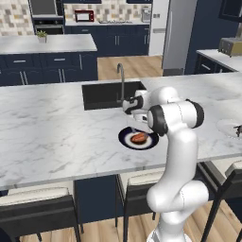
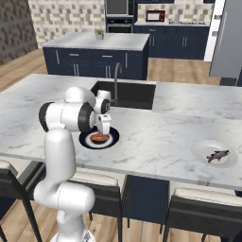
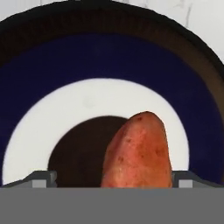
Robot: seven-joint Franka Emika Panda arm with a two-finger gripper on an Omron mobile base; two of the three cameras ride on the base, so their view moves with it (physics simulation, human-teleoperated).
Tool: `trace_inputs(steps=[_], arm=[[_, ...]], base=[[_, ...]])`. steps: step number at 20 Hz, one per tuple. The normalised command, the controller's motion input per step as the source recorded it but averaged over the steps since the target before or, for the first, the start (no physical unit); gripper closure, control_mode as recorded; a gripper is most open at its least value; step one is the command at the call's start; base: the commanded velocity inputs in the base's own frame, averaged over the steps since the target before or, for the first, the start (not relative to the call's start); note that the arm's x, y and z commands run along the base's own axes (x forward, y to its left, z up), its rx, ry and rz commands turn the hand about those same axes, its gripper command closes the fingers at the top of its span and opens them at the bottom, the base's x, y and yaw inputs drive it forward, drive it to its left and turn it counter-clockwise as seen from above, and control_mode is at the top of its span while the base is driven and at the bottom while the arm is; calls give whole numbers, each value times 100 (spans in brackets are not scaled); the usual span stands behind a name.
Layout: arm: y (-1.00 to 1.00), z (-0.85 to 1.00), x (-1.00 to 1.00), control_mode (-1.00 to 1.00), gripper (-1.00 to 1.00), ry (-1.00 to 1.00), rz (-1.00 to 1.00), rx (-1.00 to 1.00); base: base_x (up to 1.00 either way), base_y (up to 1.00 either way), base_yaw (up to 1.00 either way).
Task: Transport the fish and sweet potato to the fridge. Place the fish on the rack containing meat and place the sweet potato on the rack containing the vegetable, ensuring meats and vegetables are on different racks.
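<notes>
The sweet potato lay on a dark blue plate on the marble counter, its near end cut off at my hand view's lower edge. My gripper hung spread wide just above it, holding nothing, partly hidden behind my arm. One fish lay on a white plate well apart; a sink sat behind.

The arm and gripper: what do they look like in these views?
The arm is glossy white, built of rounded tubular segments with dark bands at the joints. The gripper is white with small grey finger tips. No cables or markings are visible.
</notes>
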Motion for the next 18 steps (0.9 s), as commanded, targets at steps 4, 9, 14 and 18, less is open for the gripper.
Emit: trace_inputs(steps=[4, 9, 14, 18], arm=[[0, -28, -7, -100, -100, 8, -1, 0], [0, -35, -21, -100, -100, 6, -2, 0], [0, -50, -63, -100, -100, 1, -6, 0], [1, -45, -57, -100, 100, 0, -8, 0]], base=[[0, 0, 0], [0, 0, 0], [0, 0, 0], [0, 0, 0]])
